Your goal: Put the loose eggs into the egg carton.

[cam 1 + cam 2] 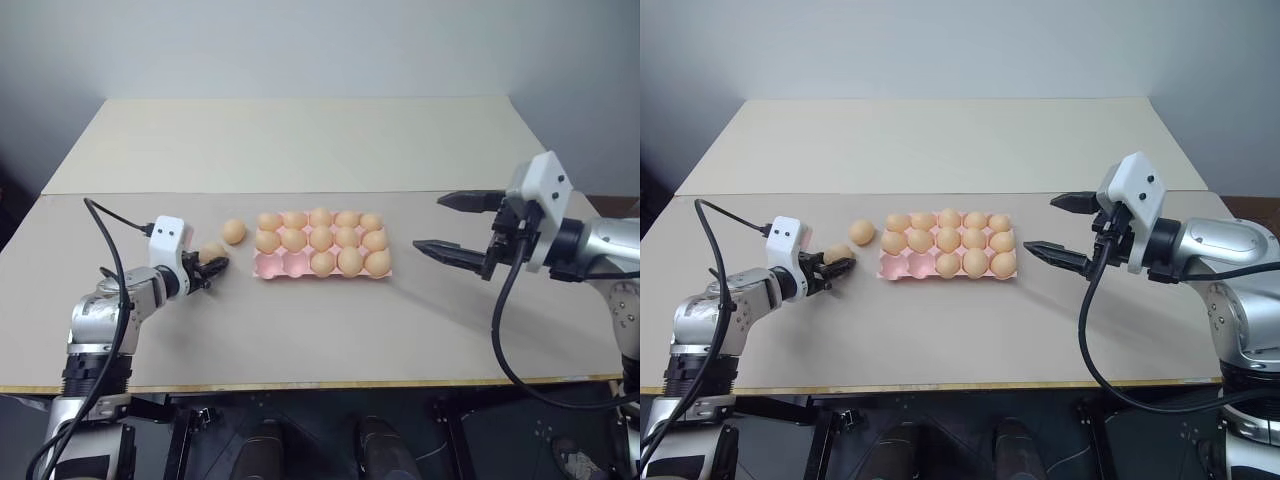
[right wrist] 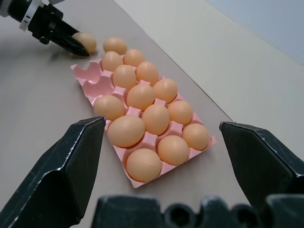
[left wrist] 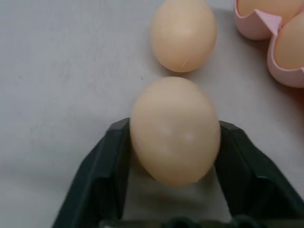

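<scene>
- Step in hand: the left gripper (image 1: 212, 266) has its two black fingers closed on one of the loose eggs (image 3: 175, 129), which sits low at the table (image 1: 330, 340) surface. By the look of it, this is the moment of grasping, with the lift not yet made.
- A second loose egg (image 1: 234, 231) lies on the table just beyond the gripped one, close to it but apart from it in the left wrist view.
- The egg carton (image 1: 272, 266), a pale-pink tray, lies just past the left gripper toward the robot's right. Thirteen of its cups hold eggs. Two cups in the row nearest the robot, at the end closest to the left gripper, are empty.
- Next move, as a judgement: the egg needs lifting clear of the table, carrying the short way to one of the two empty cups, and lowering gently so it seats without knocking its neighbours. The grip must stay light, since the shell is smooth, rounded and fragile.
- Left arm pose: the arm reaches forward low over the table, gripper angled slightly downward, pointing toward the carton's near end.
- Right arm pose: the right gripper (image 1: 455, 226) hangs above the table on the far side of the carton from the left gripper, fingers spread wide and holding nothing, aimed toward the carton.
</scene>
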{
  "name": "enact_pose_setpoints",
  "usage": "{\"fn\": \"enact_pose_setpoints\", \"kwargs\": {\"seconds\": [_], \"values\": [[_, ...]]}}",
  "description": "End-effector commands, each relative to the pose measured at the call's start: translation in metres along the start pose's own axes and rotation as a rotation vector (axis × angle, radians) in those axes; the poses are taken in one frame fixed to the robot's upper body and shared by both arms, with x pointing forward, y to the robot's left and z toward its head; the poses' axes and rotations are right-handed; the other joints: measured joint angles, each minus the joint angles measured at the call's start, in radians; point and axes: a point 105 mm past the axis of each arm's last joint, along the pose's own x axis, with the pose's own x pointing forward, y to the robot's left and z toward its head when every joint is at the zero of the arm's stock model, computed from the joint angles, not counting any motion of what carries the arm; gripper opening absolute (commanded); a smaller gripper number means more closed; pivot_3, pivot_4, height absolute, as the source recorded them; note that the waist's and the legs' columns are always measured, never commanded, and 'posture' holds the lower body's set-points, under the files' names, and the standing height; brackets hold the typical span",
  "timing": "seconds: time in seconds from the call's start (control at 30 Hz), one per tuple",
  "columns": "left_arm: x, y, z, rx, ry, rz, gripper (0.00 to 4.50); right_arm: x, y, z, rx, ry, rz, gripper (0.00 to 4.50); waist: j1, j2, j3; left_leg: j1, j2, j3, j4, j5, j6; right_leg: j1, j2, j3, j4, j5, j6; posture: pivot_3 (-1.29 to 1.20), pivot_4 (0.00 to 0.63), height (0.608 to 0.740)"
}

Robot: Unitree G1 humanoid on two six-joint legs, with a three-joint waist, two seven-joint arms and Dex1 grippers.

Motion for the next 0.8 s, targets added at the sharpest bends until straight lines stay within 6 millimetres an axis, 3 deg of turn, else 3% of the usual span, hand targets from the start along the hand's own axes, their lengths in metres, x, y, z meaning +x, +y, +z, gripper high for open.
{"fn": "enact_pose_setpoints", "kwargs": {"seconds": [0.03,0.2,0.3,0.37,0.47,0.6,0.8], "values": [[-0.008,0.001,0.017,0.031,-0.06,0.012,1.95,-0.003,-0.003,0.015,-0.062,-0.042,-0.022,4.5,0.0,0.0,0.0,0.0,0.0,0.0,0.0,0.0,0.0,0.0,0.0,0.0,0.0,0.0,0.0,0.0,0.15,0.74],[-0.031,0.008,0.023,0.092,-0.091,0.029,1.95,-0.003,-0.001,0.014,-0.063,-0.042,-0.023,4.5,-0.003,0.0,0.0,-0.001,0.0,0.0,0.0,0.0,0.0,0.0,0.0,0.0,0.0,0.0,0.0,0.0,0.15,0.74],[-0.051,-0.01,0.041,0.161,-0.188,-0.08,1.95,-0.004,0.0,0.012,-0.056,-0.042,-0.029,4.5,-0.006,0.0,0.0,-0.001,0.001,0.0,0.0,0.0,0.0,-0.001,0.0,0.0,-0.001,0.0,0.0,0.0,0.15,0.74],[-0.053,-0.035,0.049,0.198,-0.246,-0.197,1.95,-0.004,0.002,0.011,-0.057,-0.044,-0.029,4.5,0.002,0.0,0.0,-0.001,0.001,0.0,0.0,0.0,0.0,0.0,0.0,0.0,0.0,0.0,0.0,0.0,0.15,0.74],[-0.044,-0.075,0.059,0.215,-0.307,-0.359,1.95,0.0,0.004,0.011,-0.056,-0.048,-0.027,4.5,0.009,0.0,0.0,0.001,0.0,0.0,0.0,0.0,0.0,0.002,-0.001,0.0,-0.001,0.0,0.0,0.0,0.15,0.74],[-0.023,-0.111,0.058,0.231,-0.309,-0.489,1.95,0.001,0.0,0.007,-0.046,-0.011,-0.058,4.5,0.011,-0.001,0.0,-0.001,-0.001,0.0,0.001,0.0,0.0,0.002,-0.001,0.0,-0.002,0.0,0.001,0.0,0.15,0.74],[-0.004,-0.137,0.057,0.248,-0.283,-0.59,1.95,-0.001,0.001,0.007,-0.046,-0.007,-0.068,4.5,-0.002,-0.001,0.0,0.0,-0.001,0.0,0.001,0.0,0.0,0.001,0.0,0.001,-0.001,0.0,0.001,0.0,0.15,0.74]]}}
